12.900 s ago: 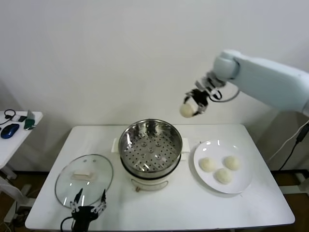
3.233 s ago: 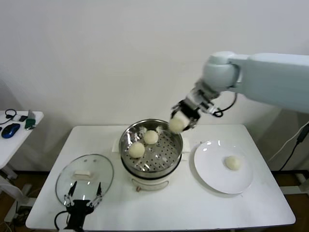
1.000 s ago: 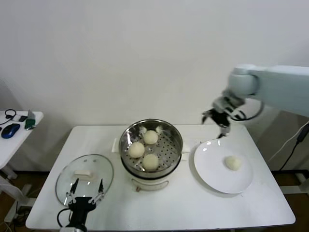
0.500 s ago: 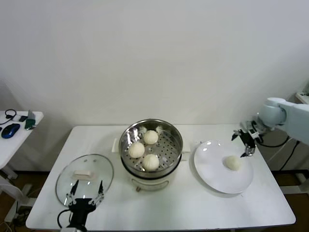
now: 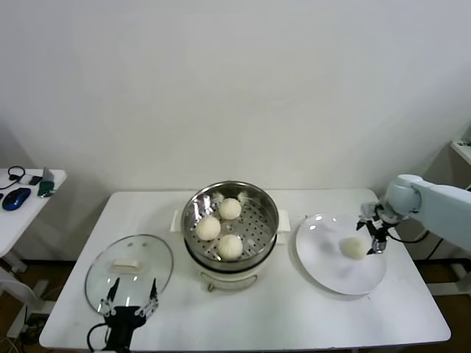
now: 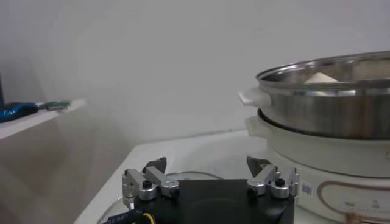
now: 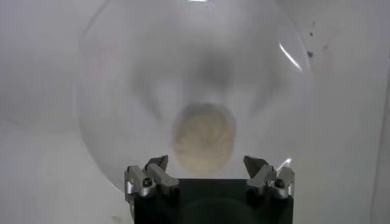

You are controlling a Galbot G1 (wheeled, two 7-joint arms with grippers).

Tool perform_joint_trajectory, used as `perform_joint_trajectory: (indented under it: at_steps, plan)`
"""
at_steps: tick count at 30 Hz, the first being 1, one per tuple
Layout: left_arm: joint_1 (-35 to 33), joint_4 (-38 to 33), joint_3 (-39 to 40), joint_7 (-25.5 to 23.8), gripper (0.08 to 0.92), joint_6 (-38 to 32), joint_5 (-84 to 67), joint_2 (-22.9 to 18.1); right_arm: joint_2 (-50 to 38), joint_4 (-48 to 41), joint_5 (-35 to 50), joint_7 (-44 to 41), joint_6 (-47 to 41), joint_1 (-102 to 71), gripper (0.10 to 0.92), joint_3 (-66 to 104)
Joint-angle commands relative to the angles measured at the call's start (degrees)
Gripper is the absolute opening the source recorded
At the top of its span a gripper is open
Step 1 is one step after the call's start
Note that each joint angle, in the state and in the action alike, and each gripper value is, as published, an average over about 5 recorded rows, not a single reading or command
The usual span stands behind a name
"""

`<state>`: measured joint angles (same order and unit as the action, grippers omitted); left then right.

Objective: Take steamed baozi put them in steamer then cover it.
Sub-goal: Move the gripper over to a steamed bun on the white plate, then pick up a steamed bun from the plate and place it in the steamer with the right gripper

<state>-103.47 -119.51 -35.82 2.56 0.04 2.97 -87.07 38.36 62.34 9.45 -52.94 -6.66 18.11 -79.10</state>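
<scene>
Head view shows the whole table (image 5: 280, 323): the steamer (image 5: 230, 254) stands at its centre with three steamed baozi (image 5: 229, 246) on the perforated tray, the cover (image 5: 129, 273) lies flat on the table to the robot's left of it, and a white plate (image 5: 324, 268) to the right carries the fourth baozi (image 5: 354, 248). The right gripper (image 5: 374, 229) is just beside that bun, over the plate's far right edge, jaws spread and holding nothing. The right wrist view alone shows the bun (image 7: 204, 137) centred ahead of the gripper (image 7: 206, 170), between the two spread fingers (image 7: 151, 176) but apart from them, with the plate's rim (image 7: 91, 91) around it. The left gripper (image 5: 131, 305) waits at the near edge of the table by the cover, jaws spread and empty. Only the left wrist view shows the steamer's side: steel wall (image 6: 329, 106), white base (image 6: 317, 161), a white side handle (image 6: 255, 97), and one bun top (image 6: 321, 78) above the rim. A side table (image 5: 22, 213) with a blue mouse (image 5: 15, 198) stands further left.
</scene>
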Motion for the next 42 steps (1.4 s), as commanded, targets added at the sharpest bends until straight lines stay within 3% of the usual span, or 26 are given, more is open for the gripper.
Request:
perform_joint_trajectory:
  at_steps: [1,6,14,22,32,42]
  plan:
    - [-0.22,-0.06,-0.12,0.02,0.823,-0.05,0.06,0.05,2.82,-5.28,-2.13,0.63,-0.65,-7.20,0.823,6.11]
    - [-0.24,-0.03,-0.18,0.06,0.823,-0.08,0.01,0.10,3.57,-6.18,-2.10,0.53,-0.71,-7.31,0.807,6.57]
    - [0.12,0.01,-0.16,0.08,0.823,0.11,-0.06,0.11,3.79,-5.66,-1.54,-0.10,-0.73,-6.51,0.714,6.71]
    - [0.27,0.10,0.02,0.22,0.823,0.24,-0.10,-0.05,2.38,-0.78,4.03,-2.59,-0.54,3.50,0.638,-0.47]
    - [0.59,-0.09,0.09,0.22,0.823,0.40,-0.15,0.03,6.98,10.47,23.08,-4.90,-0.26,36.87,0.628,-22.15]
    - [0.99,-0.75,0.17,0.10,0.823,0.42,-0.43,0.49,20.61,17.94,39.90,-4.78,-5.97,51.57,0.628,-19.94]
